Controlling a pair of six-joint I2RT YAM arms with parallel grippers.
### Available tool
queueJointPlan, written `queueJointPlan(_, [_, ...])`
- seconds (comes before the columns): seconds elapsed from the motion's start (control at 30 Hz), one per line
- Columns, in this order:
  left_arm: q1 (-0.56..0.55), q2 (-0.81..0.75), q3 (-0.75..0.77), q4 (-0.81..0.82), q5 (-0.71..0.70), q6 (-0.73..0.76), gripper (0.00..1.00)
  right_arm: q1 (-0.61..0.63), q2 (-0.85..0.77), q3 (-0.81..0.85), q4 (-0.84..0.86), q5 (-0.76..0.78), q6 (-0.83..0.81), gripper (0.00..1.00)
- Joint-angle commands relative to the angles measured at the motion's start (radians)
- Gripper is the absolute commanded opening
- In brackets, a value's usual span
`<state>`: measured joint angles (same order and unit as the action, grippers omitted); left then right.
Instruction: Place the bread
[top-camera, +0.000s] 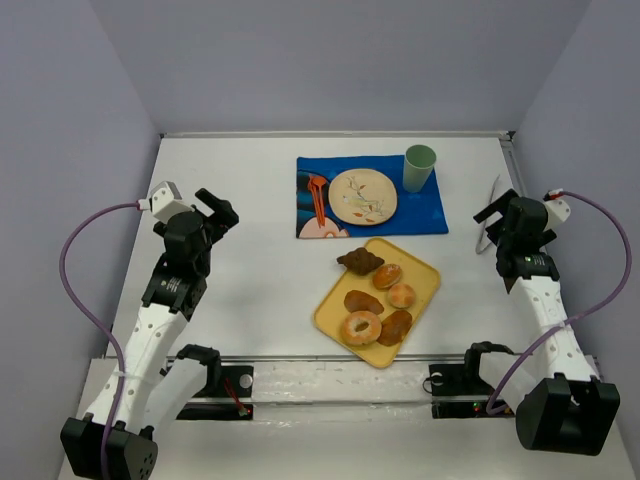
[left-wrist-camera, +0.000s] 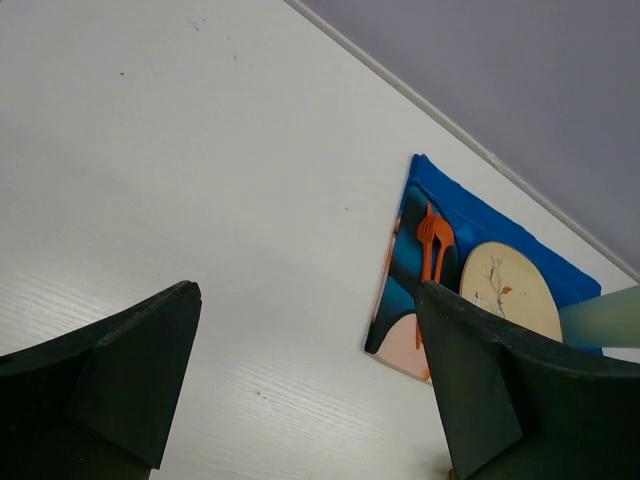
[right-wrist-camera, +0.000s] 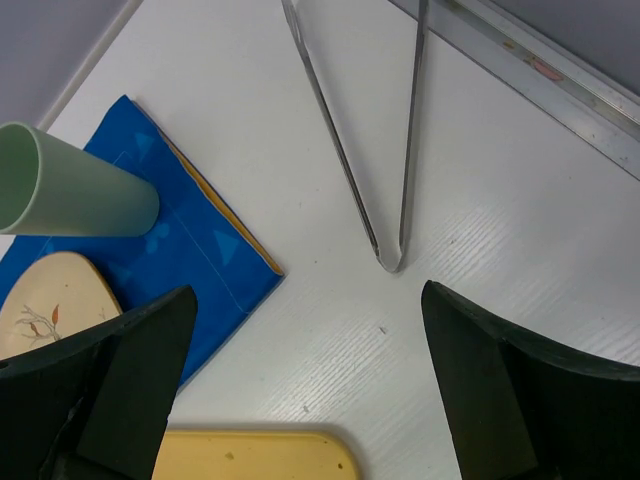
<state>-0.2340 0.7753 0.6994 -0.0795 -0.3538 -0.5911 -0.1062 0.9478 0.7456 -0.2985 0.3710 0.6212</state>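
Observation:
The bread (top-camera: 386, 275), a small golden-brown bun with a darker top, lies on the yellow tray (top-camera: 427, 272) among other baked goods, in the top view only. My left gripper (top-camera: 215, 210) is open and empty over bare table, far left of the tray; in the left wrist view (left-wrist-camera: 307, 290) its jaws stand wide apart. My right gripper (top-camera: 497, 212) is open and empty to the right of the tray, near metal tongs (top-camera: 490, 215); in the right wrist view (right-wrist-camera: 307, 292) its jaws are also wide apart, with the tray's corner (right-wrist-camera: 260, 455) below them.
On the tray also lie a dark croissant (top-camera: 360, 262), a paler bun (top-camera: 401, 295), a bagel (top-camera: 360, 327) and two brown rolls. Behind it a blue placemat (top-camera: 432, 212) holds a plate (top-camera: 363, 194), orange cutlery (top-camera: 318, 197) and a green cup (top-camera: 420, 167). Walls enclose the table.

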Motion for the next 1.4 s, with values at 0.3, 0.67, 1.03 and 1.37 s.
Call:
queueJointPlan(0.3, [-0.004, -0.007, -0.003, 0.040, -0.045, 0.016, 0.99, -0.004, 0.009, -0.008, 0.015, 0.054, -0.018, 1.00])
queueJointPlan(0.67, [-0.004, 0.030, 0.009, 0.043, -0.062, 0.028, 0.99, -0.055, 0.301, 0.158, -0.062, -0.003, -0.070, 1.00])
queueJointPlan(1.03, [-0.002, 0.055, 0.014, 0.050, -0.066, 0.025, 0.99, -0.147, 0.575, 0.300, -0.068, -0.067, -0.169, 1.00])
queueJointPlan(1.37, [0.002, 0.041, 0.006, 0.053, -0.079, 0.020, 0.99, -0.187, 0.914, 0.518, -0.054, -0.190, -0.210, 1.00])
